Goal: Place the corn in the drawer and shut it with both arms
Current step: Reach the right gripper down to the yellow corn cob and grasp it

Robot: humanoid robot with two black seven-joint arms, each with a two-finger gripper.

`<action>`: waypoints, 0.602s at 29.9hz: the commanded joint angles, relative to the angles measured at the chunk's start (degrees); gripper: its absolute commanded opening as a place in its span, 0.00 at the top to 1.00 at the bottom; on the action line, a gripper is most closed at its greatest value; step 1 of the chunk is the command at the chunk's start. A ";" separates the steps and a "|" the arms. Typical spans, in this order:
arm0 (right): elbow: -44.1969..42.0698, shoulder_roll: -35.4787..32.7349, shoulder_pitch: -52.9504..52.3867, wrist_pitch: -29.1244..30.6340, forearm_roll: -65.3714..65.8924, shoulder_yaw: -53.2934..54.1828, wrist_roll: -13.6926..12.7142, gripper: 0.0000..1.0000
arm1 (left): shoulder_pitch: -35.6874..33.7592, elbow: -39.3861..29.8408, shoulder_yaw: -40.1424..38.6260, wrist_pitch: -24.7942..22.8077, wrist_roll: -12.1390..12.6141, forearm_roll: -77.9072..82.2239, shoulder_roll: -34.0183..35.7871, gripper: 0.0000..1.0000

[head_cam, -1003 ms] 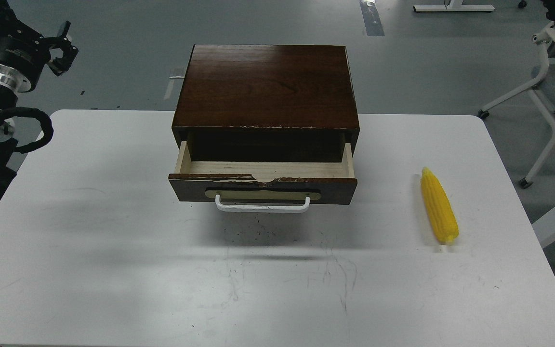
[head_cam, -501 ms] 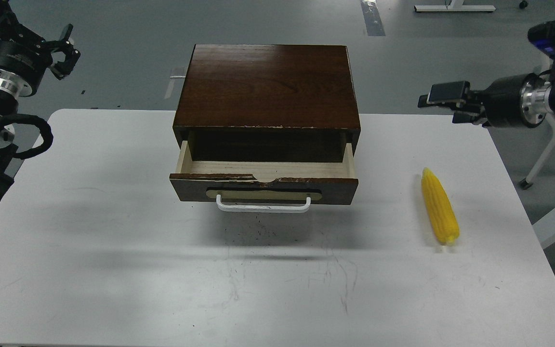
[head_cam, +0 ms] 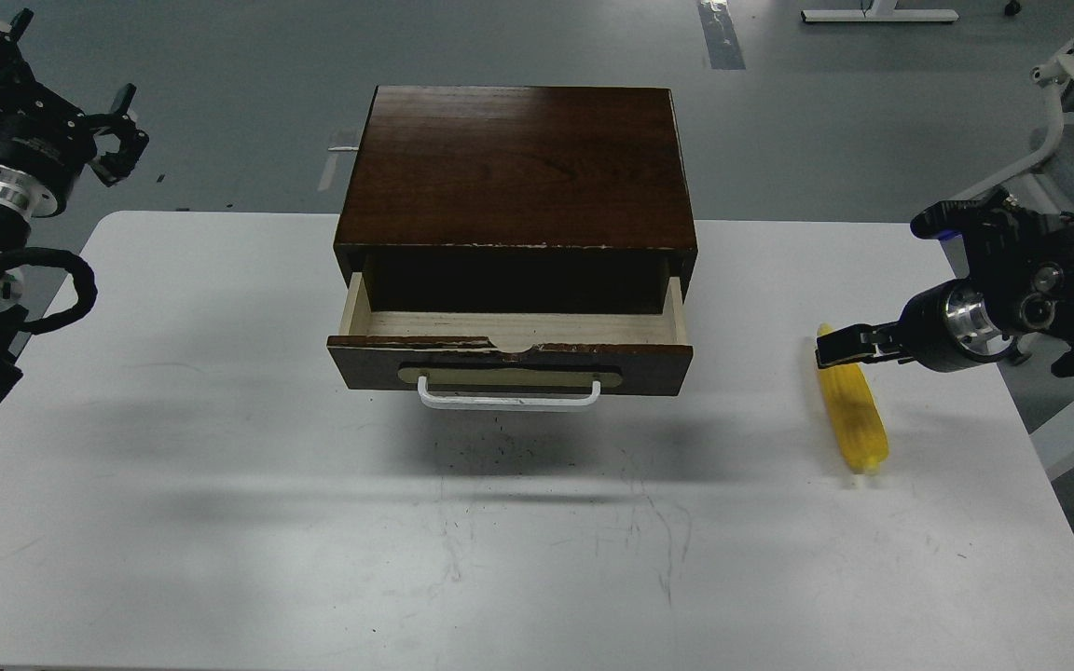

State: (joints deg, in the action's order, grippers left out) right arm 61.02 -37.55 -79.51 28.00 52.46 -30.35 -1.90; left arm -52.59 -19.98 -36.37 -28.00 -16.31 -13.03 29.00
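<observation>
Lab or test room: white worktable [head_cam: 220, 522], scuffed; grey floor [head_cam: 248, 102] past its far edge; white rolling chair frame [head_cam: 1054, 177] beyond the far right corner.

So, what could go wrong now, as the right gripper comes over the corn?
The right gripper sits over the corn's tapered far tip; a grasp so far from the middle may let the cob tilt or slip. The drawer is only partly pulled out, so its opening is shallow and the long cob might catch the chipped front edge.
</observation>
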 commanded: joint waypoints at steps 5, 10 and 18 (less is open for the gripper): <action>-2.30 0.90 4.45 0.00 0.62 -0.41 -0.13 0.03 | 1.26 0.03 -0.01 0.00 -0.04 -0.15 0.53 0.02; -3.27 2.04 6.29 -1.89 0.62 -0.32 -0.04 0.14 | 1.79 0.03 -0.01 0.00 -0.04 -0.15 0.53 0.02; -3.54 2.13 6.56 -2.16 0.62 -0.32 0.14 0.53 | 1.79 0.03 -0.01 0.00 -0.04 -0.06 0.36 0.02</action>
State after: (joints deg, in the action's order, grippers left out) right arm 57.49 -35.42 -73.00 25.87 53.09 -30.61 -1.77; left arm -50.85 -19.95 -36.39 -28.00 -16.35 -13.19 29.49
